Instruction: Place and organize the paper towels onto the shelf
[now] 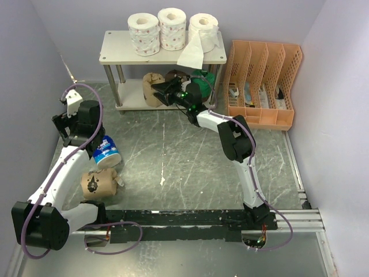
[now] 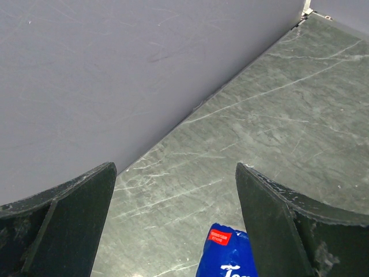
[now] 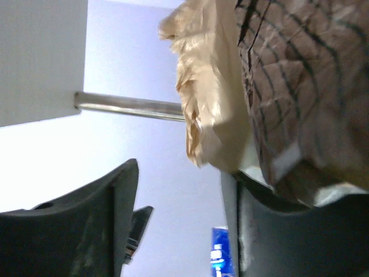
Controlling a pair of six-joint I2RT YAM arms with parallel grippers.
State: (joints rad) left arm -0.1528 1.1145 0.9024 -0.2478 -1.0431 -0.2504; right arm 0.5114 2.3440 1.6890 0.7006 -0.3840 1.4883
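The shelf (image 1: pixel 115 49) stands at the back. Three white paper towels (image 1: pixel 172 29) sit on its top board, the right one trailing a loose sheet. On the lower board are a tan kraft roll (image 1: pixel 152 89) and a green-wrapped roll (image 1: pixel 204 79). My right gripper (image 1: pixel 164 92) is open at the lower tier. In the right wrist view the tan roll (image 3: pixel 277 86) rests against the right finger, outside the gap of the gripper (image 3: pixel 181 170). My left gripper (image 1: pixel 61 128) is open and empty by the left wall, just beyond the blue-wrapped roll (image 1: pixel 106 151). A second tan roll (image 1: pixel 98 183) lies on the table.
An orange slotted file organizer (image 1: pixel 262 81) stands right of the shelf. The left wall (image 2: pixel 115 75) is close ahead of my left gripper (image 2: pixel 176 167), with the blue roll (image 2: pixel 228 254) low between the fingers. A shelf post (image 3: pixel 132 107) shows in the right wrist view.
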